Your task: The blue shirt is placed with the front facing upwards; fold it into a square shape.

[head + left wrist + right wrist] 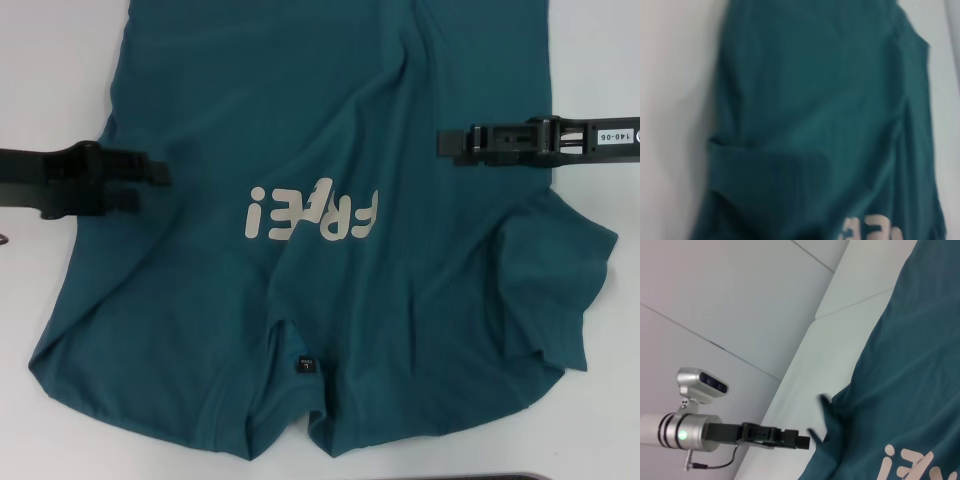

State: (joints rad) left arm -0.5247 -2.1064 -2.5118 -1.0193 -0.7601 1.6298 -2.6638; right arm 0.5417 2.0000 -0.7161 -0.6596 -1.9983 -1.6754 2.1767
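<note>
The blue shirt [330, 120] lies spread on the white table [50, 80], collar toward me, with its cream lettering [312, 213] upside down and a small dark neck tag [304, 365]. Its right sleeve [560, 290] lies rumpled. In the left wrist view the left sleeve [765, 175] is folded over the body of the shirt [815, 90]. My left gripper [155, 185] hovers over the shirt's left edge at chest height. My right gripper [445, 145] reaches in over the right edge. The right wrist view shows the left gripper [802, 441] beside a raised bit of shirt [826, 407].
White table surface [600, 60] shows on both sides of the shirt. A dark strip [500, 477] lies along the near edge. Pale wall panels [740, 300] stand behind the table in the right wrist view.
</note>
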